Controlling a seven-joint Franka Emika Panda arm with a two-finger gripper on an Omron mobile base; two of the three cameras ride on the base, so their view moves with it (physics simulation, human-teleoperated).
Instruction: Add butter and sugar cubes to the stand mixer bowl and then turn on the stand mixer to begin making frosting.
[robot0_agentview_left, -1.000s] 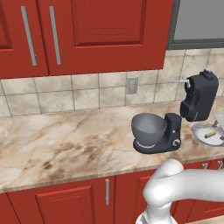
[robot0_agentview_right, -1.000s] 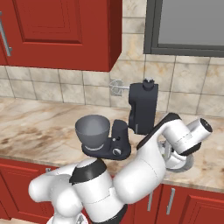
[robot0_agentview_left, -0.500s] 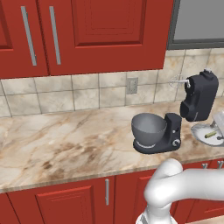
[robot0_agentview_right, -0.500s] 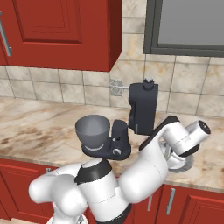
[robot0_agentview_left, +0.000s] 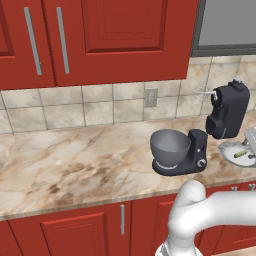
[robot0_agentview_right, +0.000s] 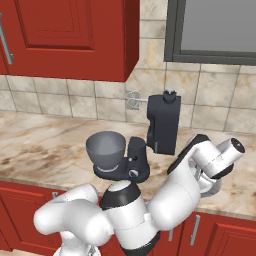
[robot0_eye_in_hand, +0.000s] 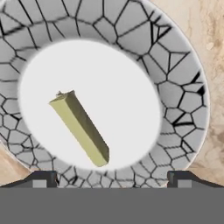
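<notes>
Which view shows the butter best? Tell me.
The hand view: the butter lies large and unobstructed on the plate. The left base view shows it as a tiny sliver at the right edge.

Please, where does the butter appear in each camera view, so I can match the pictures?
Left base view: the butter lies at the far right edge, on the plate right of the stand mixer.
Right base view: I cannot make it out; the arm covers that spot.
Hand view: the butter lies left of centre, diagonal, on the plate.
Shared landmark: the plate.
</notes>
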